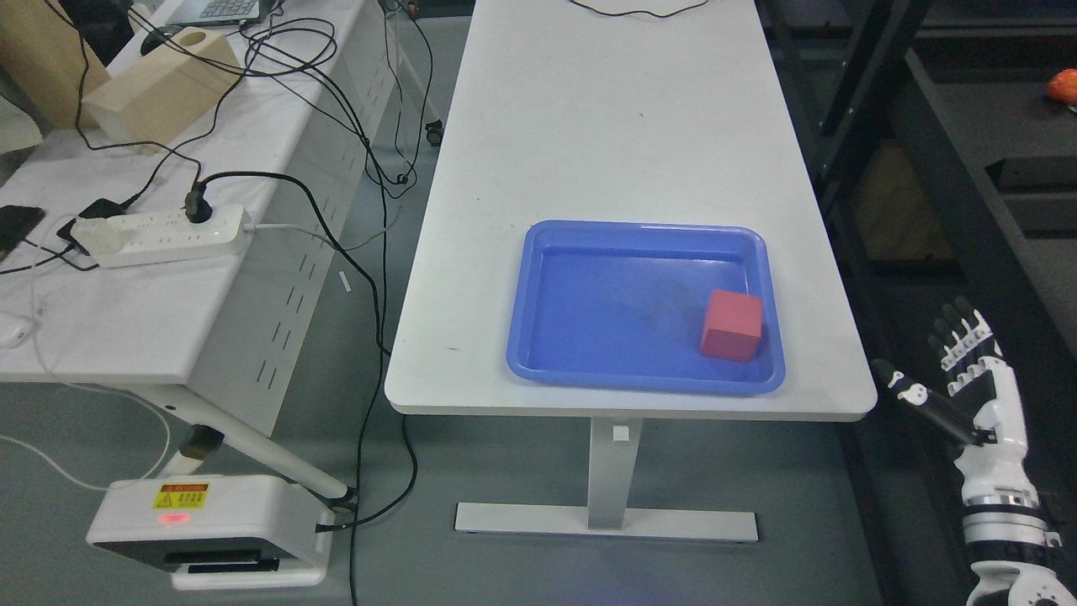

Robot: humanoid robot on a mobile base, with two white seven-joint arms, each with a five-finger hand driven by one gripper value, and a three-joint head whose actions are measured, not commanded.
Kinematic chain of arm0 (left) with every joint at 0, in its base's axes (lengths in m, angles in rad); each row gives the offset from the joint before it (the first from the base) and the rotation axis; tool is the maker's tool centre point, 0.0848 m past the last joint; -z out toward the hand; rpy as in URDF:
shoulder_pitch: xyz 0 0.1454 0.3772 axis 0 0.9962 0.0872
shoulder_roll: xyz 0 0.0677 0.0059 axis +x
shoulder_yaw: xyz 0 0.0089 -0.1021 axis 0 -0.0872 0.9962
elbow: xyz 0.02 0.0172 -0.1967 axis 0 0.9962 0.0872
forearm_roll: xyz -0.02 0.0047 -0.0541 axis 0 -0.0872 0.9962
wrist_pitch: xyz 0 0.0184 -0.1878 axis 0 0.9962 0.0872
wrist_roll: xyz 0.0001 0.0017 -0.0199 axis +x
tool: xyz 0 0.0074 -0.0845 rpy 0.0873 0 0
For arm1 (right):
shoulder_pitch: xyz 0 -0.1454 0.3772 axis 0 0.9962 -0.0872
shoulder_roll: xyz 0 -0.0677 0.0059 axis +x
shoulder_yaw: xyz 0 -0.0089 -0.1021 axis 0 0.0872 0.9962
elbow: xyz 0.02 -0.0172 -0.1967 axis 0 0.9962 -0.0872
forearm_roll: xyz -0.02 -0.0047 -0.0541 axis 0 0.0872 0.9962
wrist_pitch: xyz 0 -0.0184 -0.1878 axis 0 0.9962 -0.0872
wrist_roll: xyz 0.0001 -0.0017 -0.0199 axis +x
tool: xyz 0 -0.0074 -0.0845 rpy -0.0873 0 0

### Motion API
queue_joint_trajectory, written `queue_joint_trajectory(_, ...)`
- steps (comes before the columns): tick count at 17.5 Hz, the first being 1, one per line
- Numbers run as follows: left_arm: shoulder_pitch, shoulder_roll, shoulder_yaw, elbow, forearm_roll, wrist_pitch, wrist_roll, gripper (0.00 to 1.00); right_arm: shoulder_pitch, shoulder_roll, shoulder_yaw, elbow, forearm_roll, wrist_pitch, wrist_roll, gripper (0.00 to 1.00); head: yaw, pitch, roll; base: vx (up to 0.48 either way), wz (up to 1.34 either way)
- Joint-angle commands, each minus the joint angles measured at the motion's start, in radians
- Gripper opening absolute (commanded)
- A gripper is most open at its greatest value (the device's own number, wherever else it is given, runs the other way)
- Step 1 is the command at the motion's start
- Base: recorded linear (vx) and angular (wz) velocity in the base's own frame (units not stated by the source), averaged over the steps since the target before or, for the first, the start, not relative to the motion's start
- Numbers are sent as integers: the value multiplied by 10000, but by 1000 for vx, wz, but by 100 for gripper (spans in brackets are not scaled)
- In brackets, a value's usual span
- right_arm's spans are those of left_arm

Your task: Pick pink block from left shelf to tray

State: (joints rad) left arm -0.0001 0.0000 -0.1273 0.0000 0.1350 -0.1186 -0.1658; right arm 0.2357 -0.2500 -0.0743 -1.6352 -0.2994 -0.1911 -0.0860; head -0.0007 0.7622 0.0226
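Observation:
The pink block (732,325) lies inside the blue tray (538,337), near its right wall. The tray rests on the white table (606,126) close to the front edge. My right hand (955,370) hangs low at the right, beyond the table's right edge and below its top. Its fingers are spread and hold nothing. It is well apart from the tray and block. My left arm does not show.
A dark shelf unit (968,168) stands right of the table, with an orange-red object (1064,87) on it. At the left, a second white desk (126,286) carries a power strip (160,236), cables and a wooden box (160,84). A white device (210,530) sits on the floor.

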Motion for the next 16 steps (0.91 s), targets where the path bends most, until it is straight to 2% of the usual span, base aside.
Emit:
queue_joint_trajectory(1,201,175,0,-174,0,5,1,100,-728,1179,220,30,-29,1494,16,100,0,0,0,-115,-356)
queue_joint_trajectory(5,201,175,0,-174,0,5,1,100,-1511,1778,743,289,814,1589,1,100,0,0,0,-109,-181)
queue_joint_trajectory(16,201,175,0,-174,0,5,1,100,-1958,1748,805,736,755,1389,200,100,0,0,0,-72,79)
